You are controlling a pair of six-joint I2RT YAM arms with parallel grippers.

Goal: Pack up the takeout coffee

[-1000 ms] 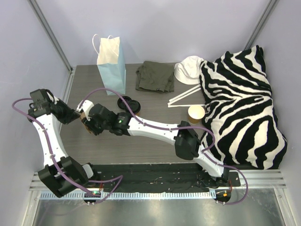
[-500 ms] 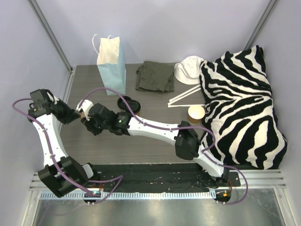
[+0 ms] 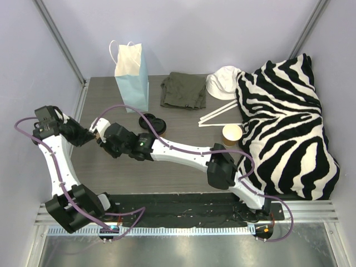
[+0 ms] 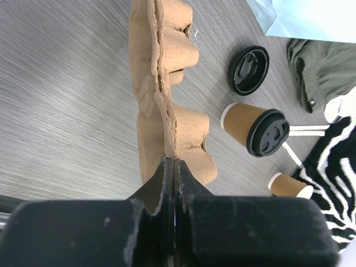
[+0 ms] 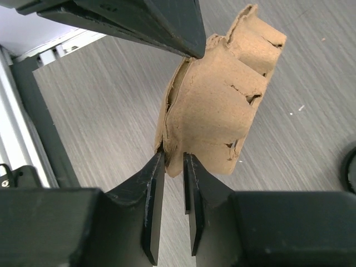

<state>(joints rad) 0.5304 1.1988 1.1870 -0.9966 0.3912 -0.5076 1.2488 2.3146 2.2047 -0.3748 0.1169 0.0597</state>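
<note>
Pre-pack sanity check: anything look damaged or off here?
Yes. The cup carrier is folded in half and cracked along its pockets, pinched on edge by the left gripper. A loose lid lies beside the lidded coffee.

Soft, even light from above fills the top view. The arms throw only pale shadows on the dark grey wood-grain table (image 3: 139,175), and the shiny metal sheet (image 3: 183,250) at the near edge glares. In the left wrist view the brown moulded-pulp cup carrier (image 4: 167,72) is sharp.
</note>
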